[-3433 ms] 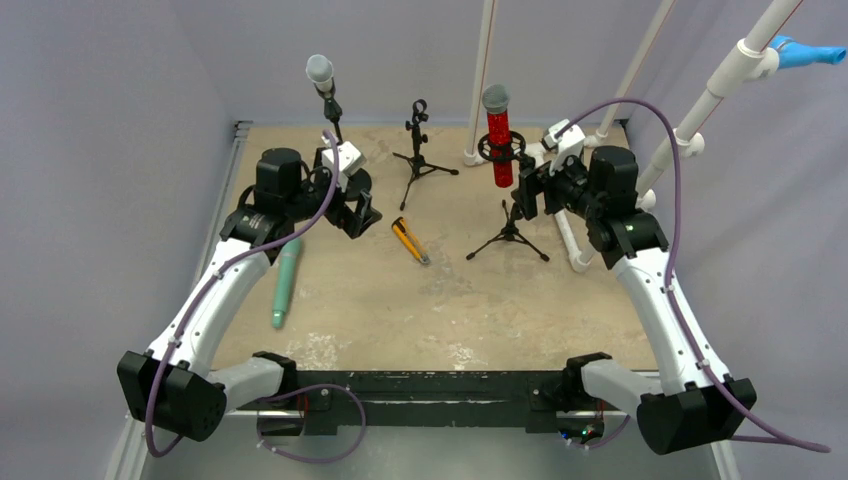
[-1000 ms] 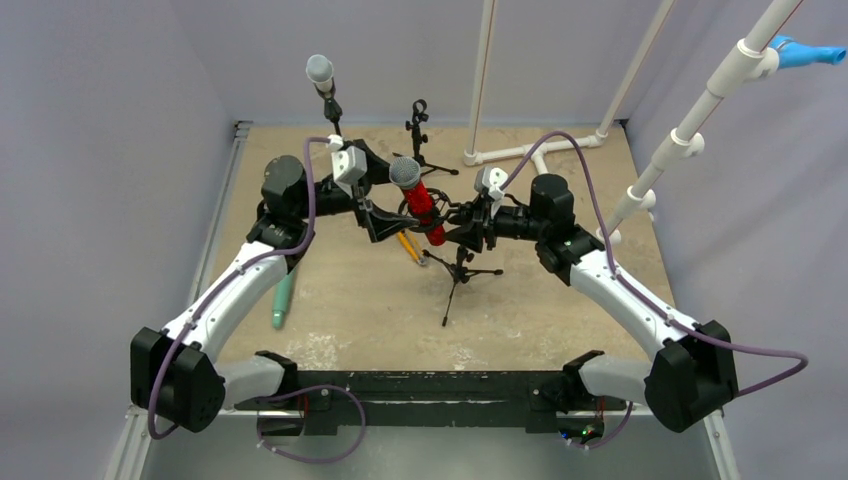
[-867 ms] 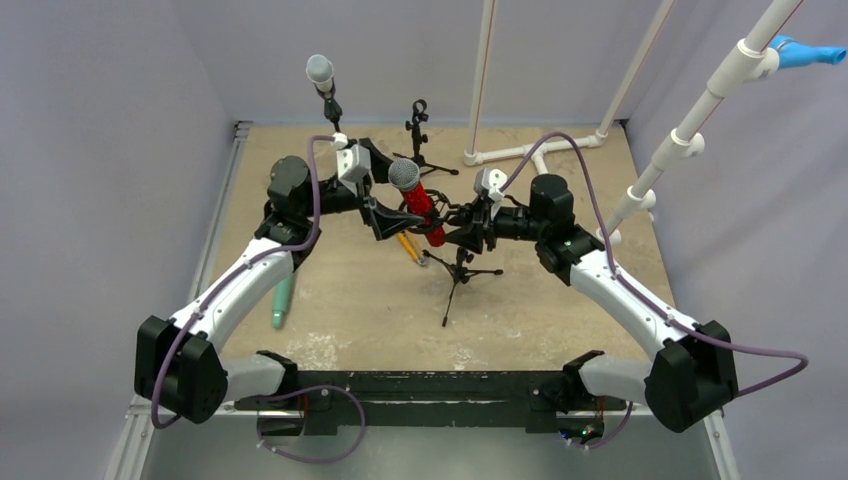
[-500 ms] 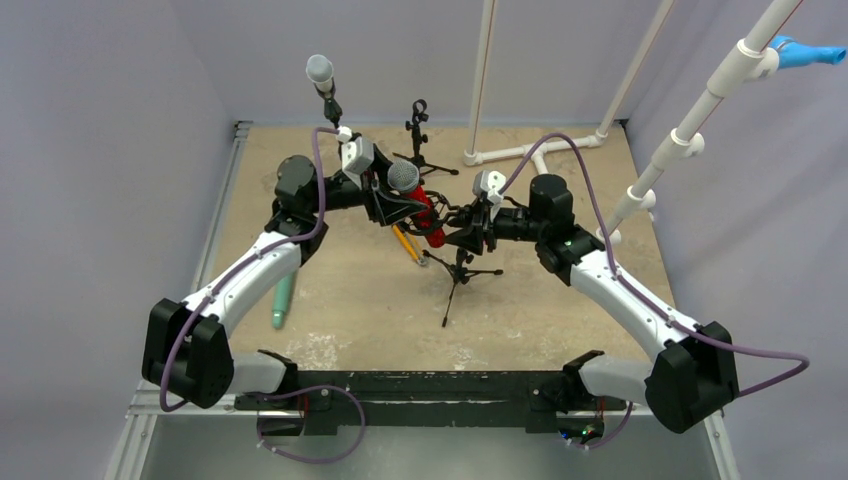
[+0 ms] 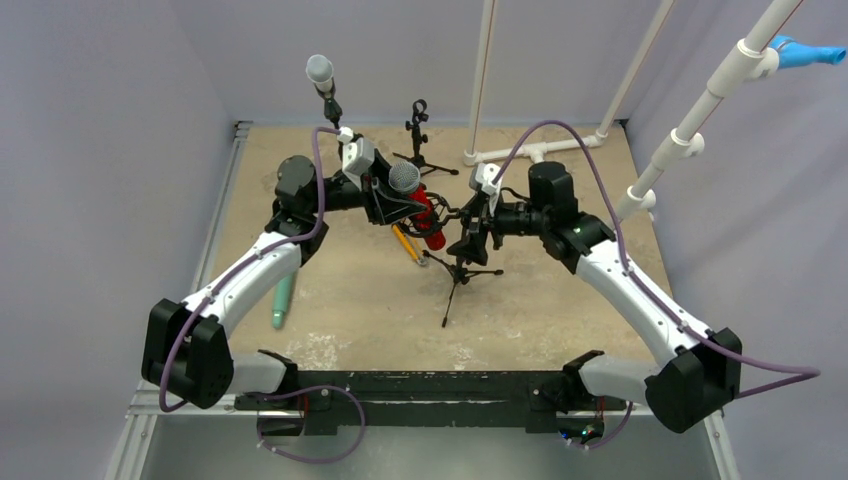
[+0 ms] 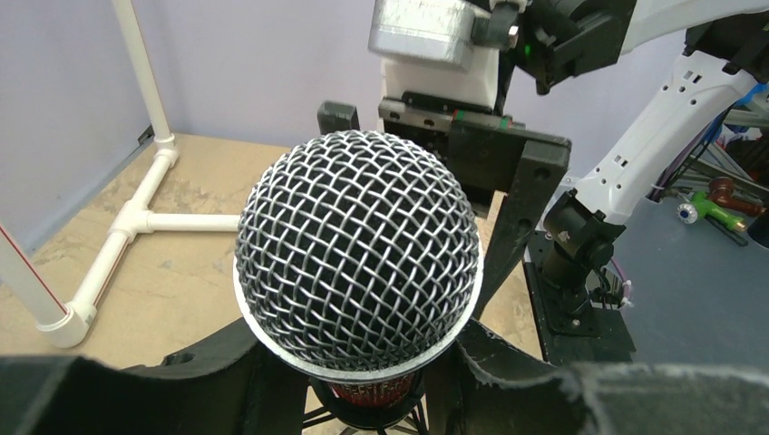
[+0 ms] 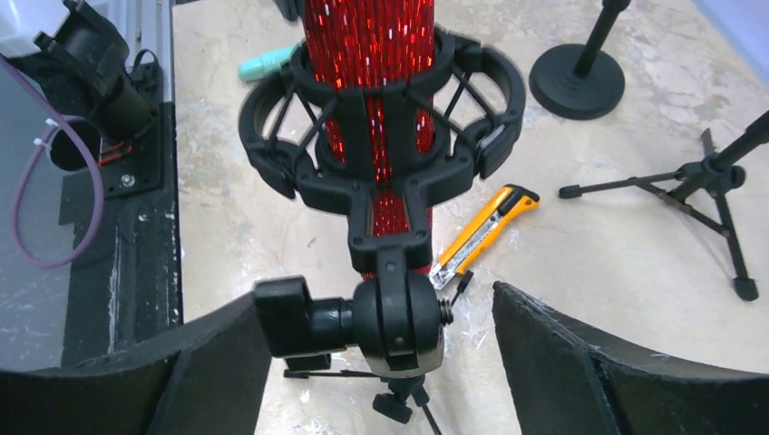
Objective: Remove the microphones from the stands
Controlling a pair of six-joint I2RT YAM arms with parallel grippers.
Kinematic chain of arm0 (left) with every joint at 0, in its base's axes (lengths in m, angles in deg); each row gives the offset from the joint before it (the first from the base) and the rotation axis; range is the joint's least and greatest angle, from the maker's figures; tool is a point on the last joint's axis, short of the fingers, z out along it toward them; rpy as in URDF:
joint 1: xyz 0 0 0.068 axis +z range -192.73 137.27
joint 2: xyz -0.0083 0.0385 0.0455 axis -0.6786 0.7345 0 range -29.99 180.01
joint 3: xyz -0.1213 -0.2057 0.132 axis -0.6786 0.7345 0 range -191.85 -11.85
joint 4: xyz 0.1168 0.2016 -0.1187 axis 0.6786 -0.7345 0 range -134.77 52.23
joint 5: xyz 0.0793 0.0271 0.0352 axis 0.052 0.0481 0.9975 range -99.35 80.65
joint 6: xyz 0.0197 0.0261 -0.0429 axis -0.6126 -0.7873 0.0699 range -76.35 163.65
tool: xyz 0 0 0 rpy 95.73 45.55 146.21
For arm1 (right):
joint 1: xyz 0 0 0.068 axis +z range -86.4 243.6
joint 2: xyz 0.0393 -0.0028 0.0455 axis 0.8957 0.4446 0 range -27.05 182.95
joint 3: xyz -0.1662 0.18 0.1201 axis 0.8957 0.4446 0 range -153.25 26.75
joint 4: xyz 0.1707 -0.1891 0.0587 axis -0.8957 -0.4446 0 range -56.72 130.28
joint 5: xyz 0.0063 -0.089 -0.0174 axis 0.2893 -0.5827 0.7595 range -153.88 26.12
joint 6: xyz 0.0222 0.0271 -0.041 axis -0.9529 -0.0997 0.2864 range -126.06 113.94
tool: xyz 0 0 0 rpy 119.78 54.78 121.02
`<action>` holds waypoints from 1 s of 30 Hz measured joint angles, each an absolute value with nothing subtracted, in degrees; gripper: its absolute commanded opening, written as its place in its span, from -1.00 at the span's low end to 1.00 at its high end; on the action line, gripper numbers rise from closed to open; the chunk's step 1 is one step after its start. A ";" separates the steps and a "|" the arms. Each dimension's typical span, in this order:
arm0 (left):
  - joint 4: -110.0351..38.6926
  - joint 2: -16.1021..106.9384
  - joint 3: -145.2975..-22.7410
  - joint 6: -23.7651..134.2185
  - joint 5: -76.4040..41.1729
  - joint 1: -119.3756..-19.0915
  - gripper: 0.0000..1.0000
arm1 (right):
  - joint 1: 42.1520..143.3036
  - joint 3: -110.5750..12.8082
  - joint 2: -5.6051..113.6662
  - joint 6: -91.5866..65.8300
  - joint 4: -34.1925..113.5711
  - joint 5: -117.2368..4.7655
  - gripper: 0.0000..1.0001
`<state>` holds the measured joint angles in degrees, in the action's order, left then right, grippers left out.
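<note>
While left claw [image 5: 398, 208] clasps microphone [image 6: 358, 263], right claw [image 7: 374, 304] gapes (straddling stand [image 5: 457, 284]).

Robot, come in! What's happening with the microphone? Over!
Left gripper around red microphone under its grille, grip unclear. Right gripper open, straddling the stand at its swivel joint. Microphone seated in shock mount. Nothing seen blocking.

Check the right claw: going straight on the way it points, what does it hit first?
The right claw would first meet the stand's swivel joint, just under the cradle holding the red microphone. The joint sits between the open fingers; depth is unclear.
</note>
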<state>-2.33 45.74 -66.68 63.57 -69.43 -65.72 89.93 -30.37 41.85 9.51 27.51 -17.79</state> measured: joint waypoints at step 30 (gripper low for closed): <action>-8.83 44.88 -68.38 58.11 -70.11 -66.42 -1.00 | 90.61 -63.42 55.69 5.49 3.42 -27.71 0.48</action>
